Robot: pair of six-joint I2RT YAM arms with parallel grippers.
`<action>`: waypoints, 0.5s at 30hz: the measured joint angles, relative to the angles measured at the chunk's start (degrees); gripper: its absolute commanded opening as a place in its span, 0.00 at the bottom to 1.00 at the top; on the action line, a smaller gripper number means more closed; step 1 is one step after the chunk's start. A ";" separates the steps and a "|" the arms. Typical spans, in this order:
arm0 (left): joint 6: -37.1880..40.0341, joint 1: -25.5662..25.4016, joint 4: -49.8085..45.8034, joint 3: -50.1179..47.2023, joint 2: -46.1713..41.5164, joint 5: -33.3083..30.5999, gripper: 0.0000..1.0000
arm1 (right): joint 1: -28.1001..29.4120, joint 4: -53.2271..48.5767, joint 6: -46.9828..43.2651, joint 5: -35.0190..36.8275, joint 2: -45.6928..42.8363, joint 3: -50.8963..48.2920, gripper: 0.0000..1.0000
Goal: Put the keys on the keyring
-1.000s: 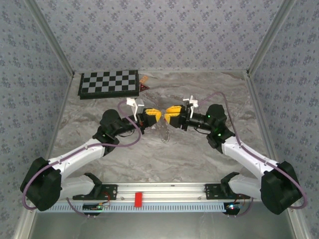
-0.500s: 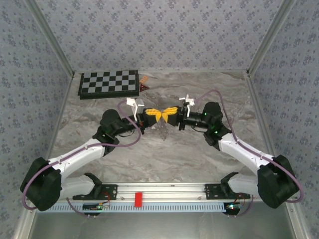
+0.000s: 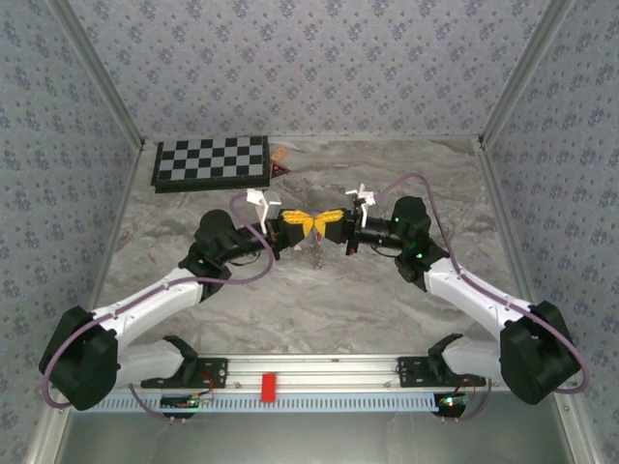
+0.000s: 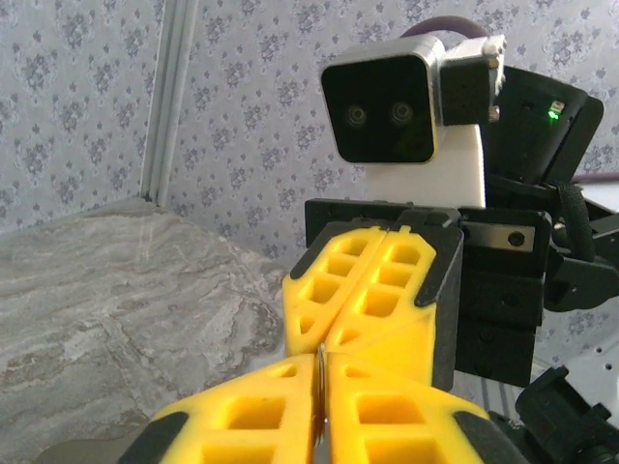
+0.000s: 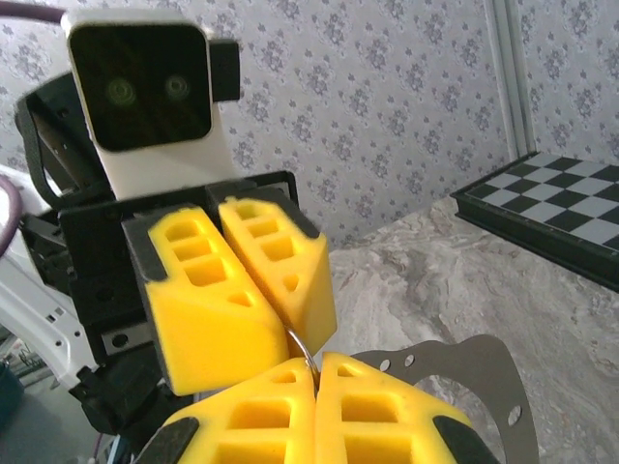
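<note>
Two robot arms meet tip to tip above the middle of a marbled grey table [image 3: 387,290]. The left gripper [image 3: 307,225] and right gripper [image 3: 319,223], both with yellow fingers, point at each other with their tips touching. The left wrist view shows the left fingers clenched on a thin sliver of metal. This is the keyring [image 5: 302,350], and the right wrist view shows it as a fine silvery wire curving between the two sets of tips. The right fingers are pressed fully together against that wire, but whether they pinch it is unclear. A short chain [image 3: 315,253] dangles below the meeting point. A folded chessboard [image 3: 211,162] lies at the far left of the table.
</note>
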 measured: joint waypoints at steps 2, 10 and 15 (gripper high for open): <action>0.61 0.09 -1.60 0.74 -0.26 0.02 0.19 | 0.02 -2.56 -1.27 0.35 -0.22 0.31 0.00; 3.85 1.64 -8.70 1.38 -3.85 0.09 0.22 | 0.33 -15.65 -8.33 2.71 -2.05 3.63 0.00; 7.34 2.12 -14.78 2.08 -5.29 0.55 0.23 | 1.42 -26.25 -15.69 5.01 -2.49 7.58 0.00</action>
